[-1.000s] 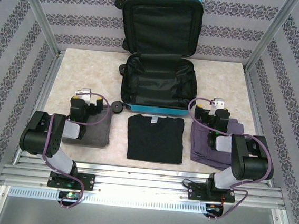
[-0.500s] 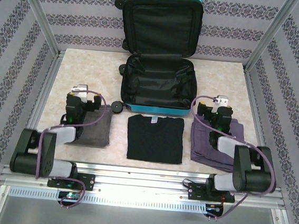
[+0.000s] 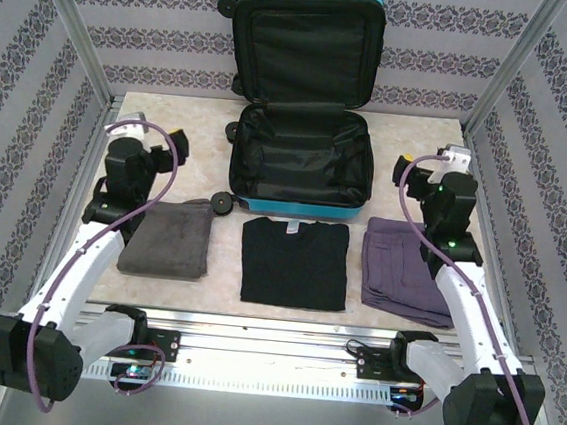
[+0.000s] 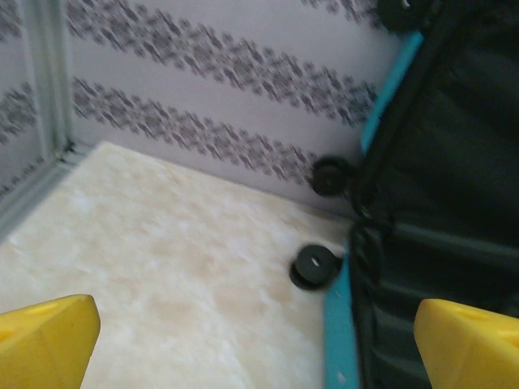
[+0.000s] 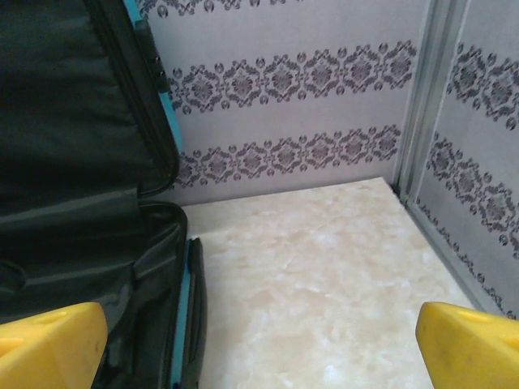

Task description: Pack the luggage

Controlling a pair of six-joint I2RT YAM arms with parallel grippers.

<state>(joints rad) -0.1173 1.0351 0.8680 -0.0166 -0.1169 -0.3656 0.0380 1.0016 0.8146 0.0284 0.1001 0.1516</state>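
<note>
Turquoise hard-shell luggage (image 3: 302,159), open on the pale table (image 3: 204,122), black lining exposed. Left gripper (image 4: 258,344) and right gripper (image 5: 259,340) flanking it, jaws spread wide apart, nothing held.

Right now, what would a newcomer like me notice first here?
The turquoise luggage lies wide open at the far middle of the table, lid against the back wall. Three folded clothes sit in a row in front of it: grey garment, black shirt, purple garment. The left hand and right hand hover open either side of the luggage.
</note>
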